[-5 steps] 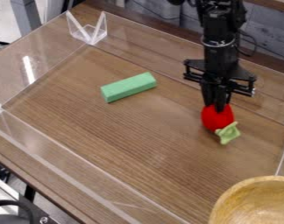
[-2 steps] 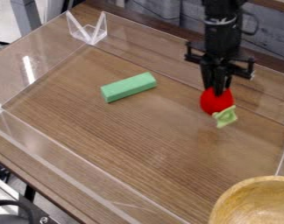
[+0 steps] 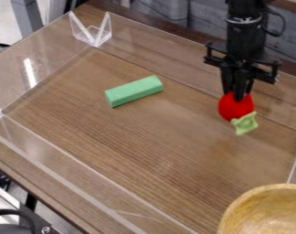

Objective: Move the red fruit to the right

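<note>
1. The black robot arm (image 3: 247, 27) stood upright, its gripper (image 3: 241, 95) pointing straight down.
2. Its jaws were clamped on the one small matt red strawberry-like fruit (image 3: 236, 107), near the wooden desk's (image 3: 151, 146) right edge.
3. One light green rectangular block (image 3: 133, 90) lay mid-desk.

The soft red felt-looking fruit (image 3: 235, 106) contrasts with the matt light green block (image 3: 133, 91), wood-grain tabletop (image 3: 138, 146) and clear, seemingly acrylic walls (image 3: 41, 64).

Gripper (image 3: 239, 92) pointing down, clamped on red fruit (image 3: 235, 107) held just above wood table (image 3: 138, 146), green block (image 3: 133, 90) well apart to left, clear walls around.
</note>
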